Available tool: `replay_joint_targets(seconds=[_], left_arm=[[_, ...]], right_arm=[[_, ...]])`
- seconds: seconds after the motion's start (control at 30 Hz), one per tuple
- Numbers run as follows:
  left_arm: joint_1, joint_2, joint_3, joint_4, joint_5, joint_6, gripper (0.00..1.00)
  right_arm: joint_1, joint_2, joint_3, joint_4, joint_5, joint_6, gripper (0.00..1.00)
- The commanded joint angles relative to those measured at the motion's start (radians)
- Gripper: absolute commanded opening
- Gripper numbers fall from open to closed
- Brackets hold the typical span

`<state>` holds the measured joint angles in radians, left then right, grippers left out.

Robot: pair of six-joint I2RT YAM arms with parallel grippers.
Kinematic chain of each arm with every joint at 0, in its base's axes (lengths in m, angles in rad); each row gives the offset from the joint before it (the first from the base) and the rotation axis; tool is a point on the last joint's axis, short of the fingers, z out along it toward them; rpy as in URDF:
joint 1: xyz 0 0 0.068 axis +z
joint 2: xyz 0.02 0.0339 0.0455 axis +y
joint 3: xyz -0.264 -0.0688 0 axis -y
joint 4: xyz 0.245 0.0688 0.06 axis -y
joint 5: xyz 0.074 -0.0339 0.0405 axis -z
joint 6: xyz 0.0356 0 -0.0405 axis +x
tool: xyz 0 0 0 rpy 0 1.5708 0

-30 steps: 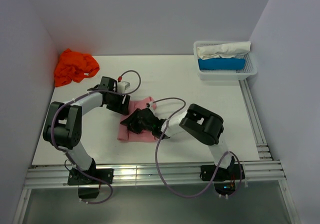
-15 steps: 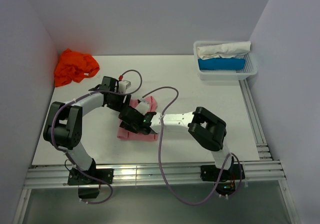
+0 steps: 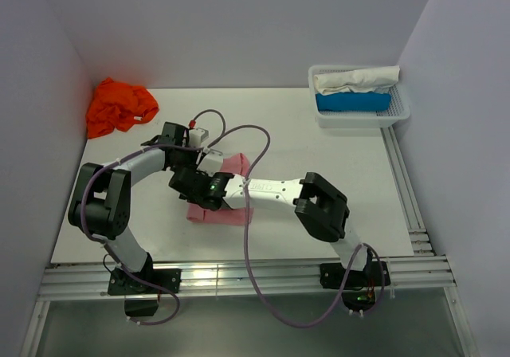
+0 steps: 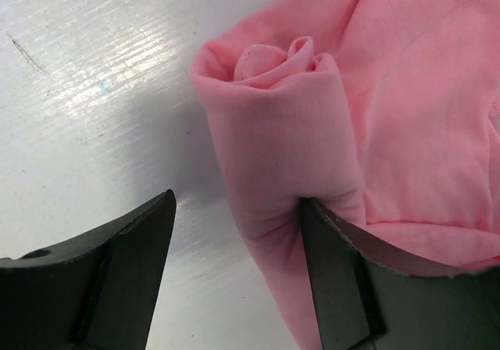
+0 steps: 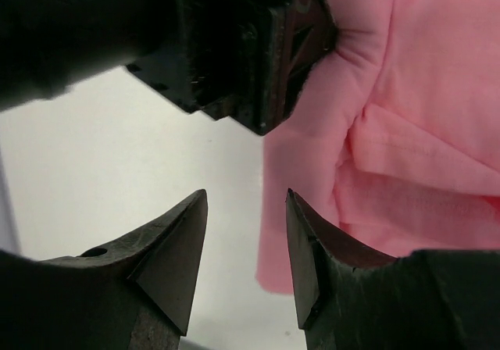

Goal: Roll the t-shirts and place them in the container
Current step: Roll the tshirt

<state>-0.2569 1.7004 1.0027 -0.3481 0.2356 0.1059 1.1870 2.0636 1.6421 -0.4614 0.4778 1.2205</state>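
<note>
On the table [image 3: 335, 158], the central t-shirt [image 3: 236, 164] is placed in the left half, well apart from the corner t-shirt [image 3: 119, 106] at the far-left corner. The basket [image 3: 402, 116] is positioned at the far-right corner, and folded cloths [image 3: 355, 78] are held in it, one behind the other. The left gripper [image 4: 234, 205] is set at the central t-shirt's left end, with one finger touching it. The right gripper [image 5: 246, 201] is located just before the left gripper, at the same edge.
</note>
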Motion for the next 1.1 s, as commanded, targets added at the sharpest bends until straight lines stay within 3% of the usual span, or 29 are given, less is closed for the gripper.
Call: replay_joint_targets(seconds=[0.0, 0.4, 0.83, 0.93, 1.07], left_arm=[[-0.005, -0.004, -0.024, 0.009, -0.064, 0.005, 0.71], [-0.004, -0.012, 0.014, -0.037, -0.010, 0.014, 0.76], [0.113, 0.018, 0.286, -0.210, 0.197, 0.011, 0.82], [0.136, 0.007, 0.303, -0.226, 0.209, 0.018, 0.81], [0.153, -0.011, 0.290, -0.238, 0.228, 0.034, 0.81]], right_arm=[[-0.004, 0.064, 0.059, -0.048, 0.045, -0.039, 0.52], [-0.009, 0.128, 0.061, -0.157, 0.022, 0.010, 0.54], [-0.013, 0.219, 0.142, -0.256, -0.013, -0.006, 0.59], [-0.015, 0.221, 0.145, -0.257, -0.027, -0.007, 0.54], [-0.027, 0.178, 0.043, -0.070, -0.099, -0.056, 0.35]])
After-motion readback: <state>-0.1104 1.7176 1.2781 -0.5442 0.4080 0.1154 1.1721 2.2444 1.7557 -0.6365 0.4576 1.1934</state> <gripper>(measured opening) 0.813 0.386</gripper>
